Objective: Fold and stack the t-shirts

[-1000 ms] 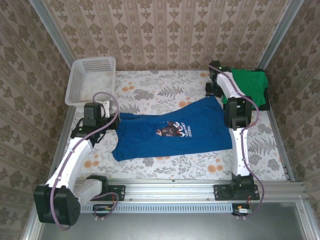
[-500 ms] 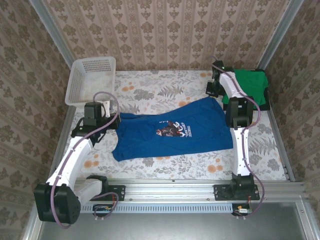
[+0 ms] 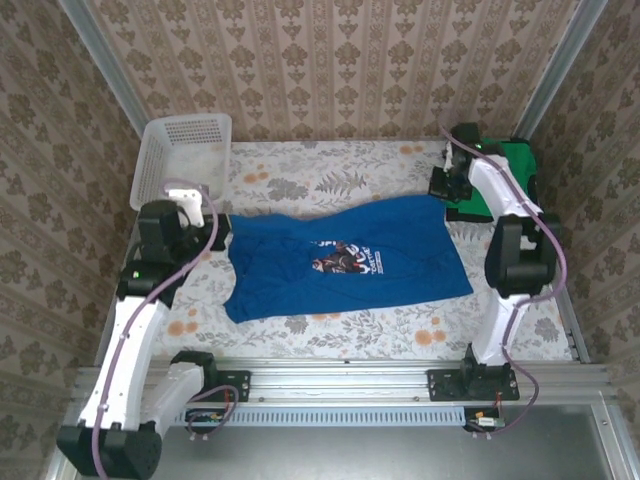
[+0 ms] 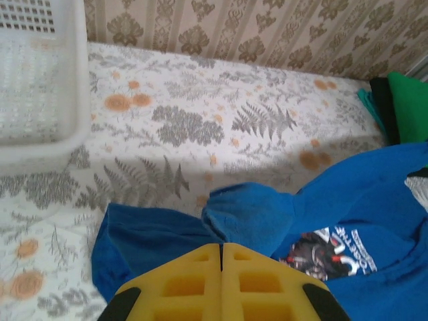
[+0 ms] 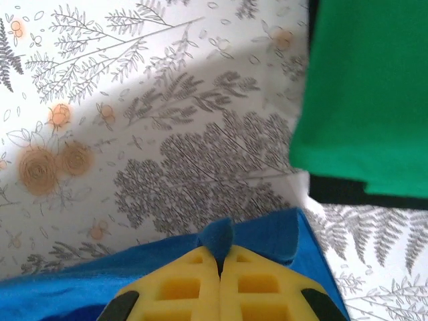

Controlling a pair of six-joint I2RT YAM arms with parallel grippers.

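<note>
The royal-blue t-shirt (image 3: 345, 260) lies spread across the middle of the table, its chest graphic (image 3: 345, 258) facing up. My left gripper (image 3: 212, 225) is shut on the shirt's left end; in the left wrist view its yellow fingertips (image 4: 221, 249) pinch bunched blue cloth (image 4: 257, 214). My right gripper (image 3: 442, 195) is shut on the far right corner, where a tuft of blue fabric (image 5: 219, 237) pokes up between the pads. The green t-shirt (image 3: 508, 168) sits folded at the back right on top of a dark t-shirt (image 5: 361, 192).
A white lattice basket (image 3: 182, 160) stands at the back left, close behind my left arm. The table has a floral cloth (image 3: 330, 185). Patterned walls close in the back and both sides. A metal rail (image 3: 340, 375) runs along the near edge.
My left gripper has risen, lifting the shirt's left end with it. My right arm has swung its elbow out to the right. The shirt lies flatter and more stretched.
</note>
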